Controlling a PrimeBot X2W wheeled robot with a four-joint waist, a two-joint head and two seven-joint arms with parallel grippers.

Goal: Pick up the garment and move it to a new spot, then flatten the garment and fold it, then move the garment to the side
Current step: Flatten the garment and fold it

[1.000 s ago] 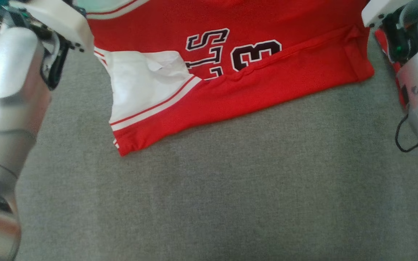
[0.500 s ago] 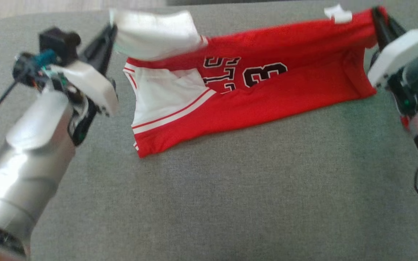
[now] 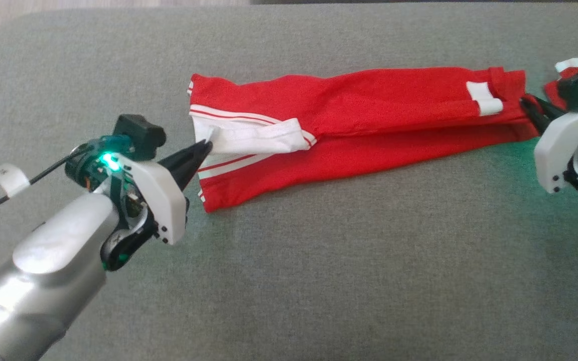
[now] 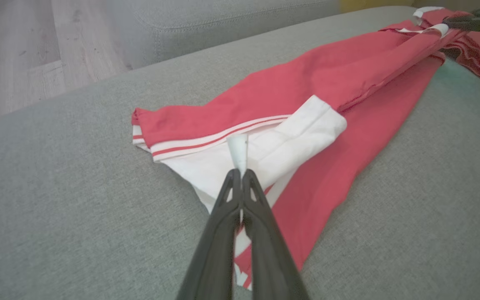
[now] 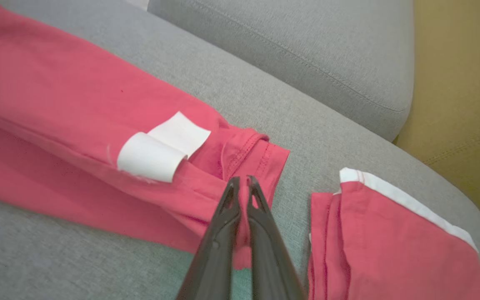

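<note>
In your head view, the red garment lies folded into a long band across the grey sofa cushion. Your left end effector is clamped on the white panel at its left end, and your right end effector grips the red hem at its right end. In your left wrist view, the fingers pinch white cloth. In your right wrist view, red fabric sits between the closed fingers, and another folded red piece lies just beside.

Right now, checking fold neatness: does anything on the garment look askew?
Yes. At the left end of the garment a white flap lies bunched over the red instead of flat, pinched by the left gripper. Near the right gripper, a white label curls outward.
</note>
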